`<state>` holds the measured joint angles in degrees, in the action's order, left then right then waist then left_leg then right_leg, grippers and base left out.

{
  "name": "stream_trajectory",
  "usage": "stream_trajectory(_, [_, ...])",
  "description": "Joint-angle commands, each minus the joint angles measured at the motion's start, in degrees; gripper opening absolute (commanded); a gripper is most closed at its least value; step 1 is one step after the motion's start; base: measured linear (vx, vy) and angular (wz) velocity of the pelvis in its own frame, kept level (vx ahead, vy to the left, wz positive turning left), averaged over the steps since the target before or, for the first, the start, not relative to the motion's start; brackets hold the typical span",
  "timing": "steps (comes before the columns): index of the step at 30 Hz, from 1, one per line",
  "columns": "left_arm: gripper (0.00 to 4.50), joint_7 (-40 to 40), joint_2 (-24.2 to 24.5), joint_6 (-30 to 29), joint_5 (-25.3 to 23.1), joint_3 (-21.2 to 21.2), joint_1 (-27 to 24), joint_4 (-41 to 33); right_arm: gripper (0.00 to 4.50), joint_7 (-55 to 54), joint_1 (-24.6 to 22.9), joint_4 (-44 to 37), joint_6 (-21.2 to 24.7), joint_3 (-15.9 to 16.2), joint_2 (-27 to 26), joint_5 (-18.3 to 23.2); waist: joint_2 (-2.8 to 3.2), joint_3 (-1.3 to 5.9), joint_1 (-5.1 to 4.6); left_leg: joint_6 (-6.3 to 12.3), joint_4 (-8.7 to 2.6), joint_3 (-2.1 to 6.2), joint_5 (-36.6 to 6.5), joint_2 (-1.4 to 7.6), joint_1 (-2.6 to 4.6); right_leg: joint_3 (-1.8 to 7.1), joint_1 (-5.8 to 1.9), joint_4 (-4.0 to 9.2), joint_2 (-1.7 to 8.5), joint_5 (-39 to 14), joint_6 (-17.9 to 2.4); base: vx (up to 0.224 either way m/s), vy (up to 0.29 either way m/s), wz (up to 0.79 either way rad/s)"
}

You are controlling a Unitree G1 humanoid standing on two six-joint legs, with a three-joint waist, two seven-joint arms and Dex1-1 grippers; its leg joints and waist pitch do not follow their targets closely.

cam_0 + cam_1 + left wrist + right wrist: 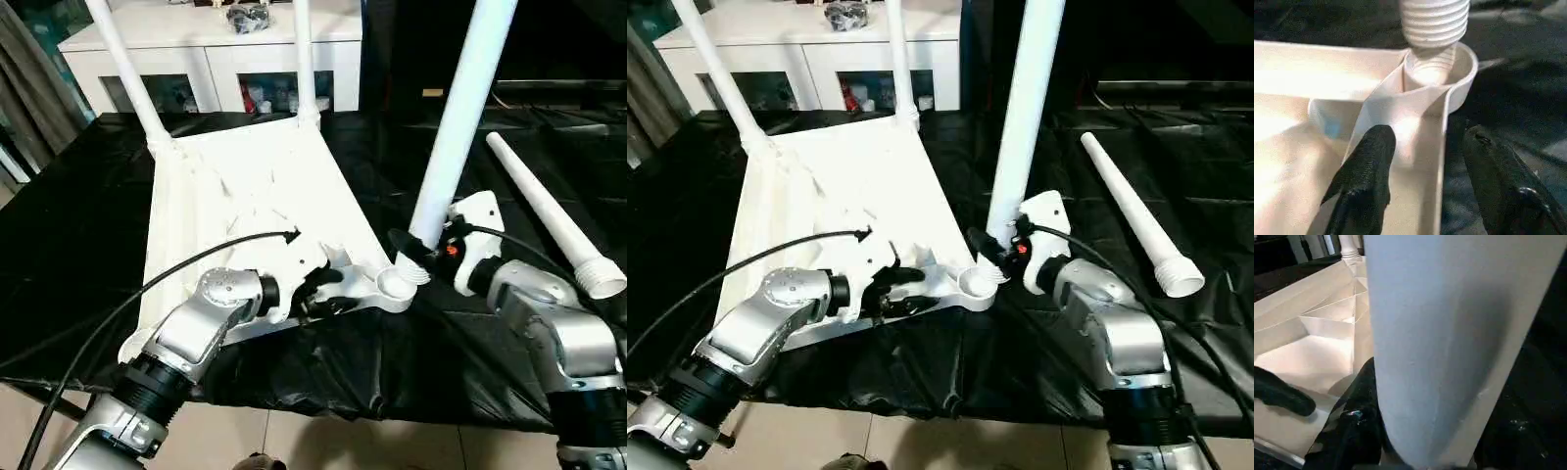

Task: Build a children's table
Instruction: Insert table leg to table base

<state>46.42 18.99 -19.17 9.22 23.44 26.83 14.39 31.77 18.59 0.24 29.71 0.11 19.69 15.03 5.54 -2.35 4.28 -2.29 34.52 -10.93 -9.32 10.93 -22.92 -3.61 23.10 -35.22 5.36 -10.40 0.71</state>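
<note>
Now, third leg going into the near corner socket.
I hold the third leg (460,117) upright in the right gripper (431,257), jaws shut on it, threaded end just above the socket (1442,68). My left gripper (318,291) has its jaws open astride the rim of the tabletop (255,196), upside down on the black worktop (78,235). Two far legs (132,78) stand fitted; a fourth leg (554,220) lies loose. No writing I can read.

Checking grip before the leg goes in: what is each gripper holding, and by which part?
Right gripper clamps the upright leg near its lower, threaded end. Left gripper straddles the tabletop's near edge beside the corner socket.
</note>
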Motion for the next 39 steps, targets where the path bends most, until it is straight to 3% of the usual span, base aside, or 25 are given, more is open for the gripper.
stream_trajectory(1, [2.19, -0.03, 0.83, 0.55, -0.83, 0.05, -0.22, 0.63, 1.89, 0.29, 0.56, -0.59, -1.16, 0.72, -0.46, -0.39, -0.48, 3.94, -0.09, -0.82, -4.09, 1.21, -15.51, 1.45, 1.50, 1.84, -2.30, 4.68, 2.39, -14.60, -9.25, 0.000, 0.000, 0.00])
stream_trajectory(6, [1.75, 0.77, 1.16, 1.25, -1.22, 0.45, -0.21, 1.72, 1.89, 0.14, 0.66, -0.51, -1.36, 0.75, -0.86, -0.21, -0.52, 3.93, -0.16, -0.55, -4.13, 1.17, -15.43, 1.52, 1.52, 1.87, -2.32, 4.59, 2.40, -13.62, -9.96, 0.000, 0.000, 0.00])
stream_trajectory(7, [1.72, 1.38, 1.17, 1.46, -1.67, 0.55, -0.18, 2.08, 1.89, 0.14, 0.72, -0.41, -1.34, 0.78, -0.98, -0.17, -0.82, 3.93, -0.14, -0.39, -4.11, 1.12, -15.21, 1.49, 1.49, 1.91, -2.35, 4.61, 2.44, -13.75, -9.98, 0.000, 0.000, 0.00])
stream_trajectory(16, [0.99, 4.79, 1.48, 0.96, -1.66, 0.91, -0.12, 2.83, 1.89, 0.91, 1.47, 0.87, -1.34, 1.53, -0.92, -0.13, -0.71, 3.78, -0.09, -0.64, -4.25, 1.17, -16.17, 1.54, 1.51, 1.96, -2.25, 4.80, 2.61, -16.15, -9.52, 0.000, 0.000, 0.00])
stream_trajectory(22, [0.56, 5.75, 2.04, 3.01, -4.77, 1.89, 1.07, 5.99, 1.89, 1.65, 2.30, 2.00, -1.33, 2.34, -0.99, -0.54, -0.79, 3.75, -0.12, -0.56, -4.30, 1.19, -16.09, 1.55, 1.55, 1.95, -2.16, 4.89, 2.63, -16.40, -9.50, 0.000, 0.000, 0.00])
stream_trajectory(28, [0.13, 7.08, 2.30, 2.85, -4.94, 1.87, 1.63, 6.25, 1.89, 4.17, 3.30, 2.74, -0.62, 3.40, -0.29, -0.12, -1.16, 3.69, -0.07, -0.26, -4.33, 1.16, -15.98, 1.63, 1.45, 2.00, -2.25, 4.81, 2.77, -16.93, -9.60, 0.000, 0.000, 0.00])
stream_trajectory(39, [0.00, 11.34, 2.18, 5.44, -1.83, -0.67, 0.38, 4.63, 1.89, 9.38, 5.83, 8.59, -0.72, 4.59, 1.63, 0.16, -1.48, 3.86, -0.31, 1.44, -3.93, 0.97, -12.44, 1.63, 1.25, 1.98, -2.43, 4.34, 2.72, -13.07, -11.47, 0.000, 0.000, 0.00])
